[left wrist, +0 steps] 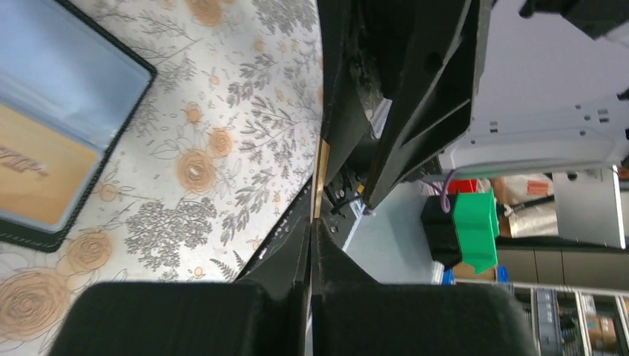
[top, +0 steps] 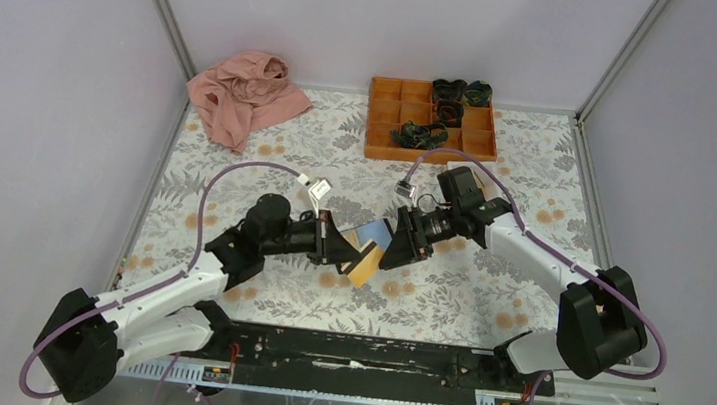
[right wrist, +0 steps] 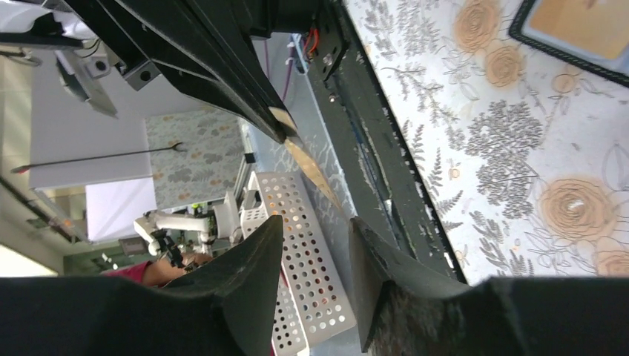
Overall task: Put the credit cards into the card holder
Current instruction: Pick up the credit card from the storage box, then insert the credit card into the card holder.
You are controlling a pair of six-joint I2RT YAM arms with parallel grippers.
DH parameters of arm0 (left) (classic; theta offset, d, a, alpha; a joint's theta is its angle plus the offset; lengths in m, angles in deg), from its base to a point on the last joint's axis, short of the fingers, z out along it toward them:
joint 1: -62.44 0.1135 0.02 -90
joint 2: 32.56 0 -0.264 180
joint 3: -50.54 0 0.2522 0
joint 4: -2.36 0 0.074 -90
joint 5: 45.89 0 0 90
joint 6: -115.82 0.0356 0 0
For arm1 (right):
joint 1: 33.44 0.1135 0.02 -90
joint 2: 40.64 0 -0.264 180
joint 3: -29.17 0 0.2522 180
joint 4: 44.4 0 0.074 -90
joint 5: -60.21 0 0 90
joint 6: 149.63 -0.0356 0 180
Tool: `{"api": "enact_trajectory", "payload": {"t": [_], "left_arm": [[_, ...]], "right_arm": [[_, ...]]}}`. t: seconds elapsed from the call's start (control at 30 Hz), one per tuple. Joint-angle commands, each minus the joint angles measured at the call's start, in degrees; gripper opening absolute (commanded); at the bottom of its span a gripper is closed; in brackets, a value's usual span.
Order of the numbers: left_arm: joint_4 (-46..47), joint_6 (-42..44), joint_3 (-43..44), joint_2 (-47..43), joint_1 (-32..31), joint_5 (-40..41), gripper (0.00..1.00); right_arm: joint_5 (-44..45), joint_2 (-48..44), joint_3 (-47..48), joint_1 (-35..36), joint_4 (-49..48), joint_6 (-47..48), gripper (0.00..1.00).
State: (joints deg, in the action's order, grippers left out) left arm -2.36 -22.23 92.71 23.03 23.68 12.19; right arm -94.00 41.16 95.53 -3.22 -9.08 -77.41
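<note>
The card holder (top: 374, 232) lies open on the flowered table, black-edged with a light-blue panel, and an orange-yellow credit card (top: 364, 265) lies in its near half. It also shows in the left wrist view (left wrist: 67, 96) and the right wrist view (right wrist: 575, 26). My left gripper (top: 341, 249) (left wrist: 315, 222) is shut on a second thin tan credit card (left wrist: 320, 174), seen edge-on above the table. My right gripper (top: 392, 249) (right wrist: 315, 230) is open and faces the left one. That card's free end (right wrist: 311, 167) points at the gap between its fingers, not touching them.
An orange compartment tray (top: 430, 122) with dark items stands at the back. A pink cloth (top: 245, 95) lies at the back left. A black rail (top: 359, 353) runs along the near table edge. Grey walls close in the sides.
</note>
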Motion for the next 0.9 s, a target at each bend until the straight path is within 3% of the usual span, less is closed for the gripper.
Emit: {"api": "enact_trajectory", "payload": {"t": [0.0, 0.23, 0.4, 0.57, 0.87], "left_arm": [[-2.48, -3.26, -1.59, -2.40, 0.53, 12.17, 0.00], [-11.30, -11.99, -2.94, -3.91, 0.49, 30.34, 0.00], [-11.52, -20.15, -3.36, -1.60, -0.47, 37.37, 0.00], [-11.60, -26.19, 0.56, 5.73, -6.59, 45.10, 0.00], [-11.08, -37.31, 3.51, 14.37, -14.05, 57.02, 0.00]], "right_arm": [[4.93, -0.05, 2.40, 0.02, 1.26, 1.51, 0.46], [20.30, 1.93, 6.82, 0.04, 2.30, 2.60, 0.47], [32.39, 5.57, 10.72, 0.10, 4.12, 2.76, 0.40], [42.88, 9.52, 11.56, 0.40, 3.84, 2.25, 0.34], [55.88, 12.99, 9.63, 0.96, 0.51, 1.37, 0.06]]}}
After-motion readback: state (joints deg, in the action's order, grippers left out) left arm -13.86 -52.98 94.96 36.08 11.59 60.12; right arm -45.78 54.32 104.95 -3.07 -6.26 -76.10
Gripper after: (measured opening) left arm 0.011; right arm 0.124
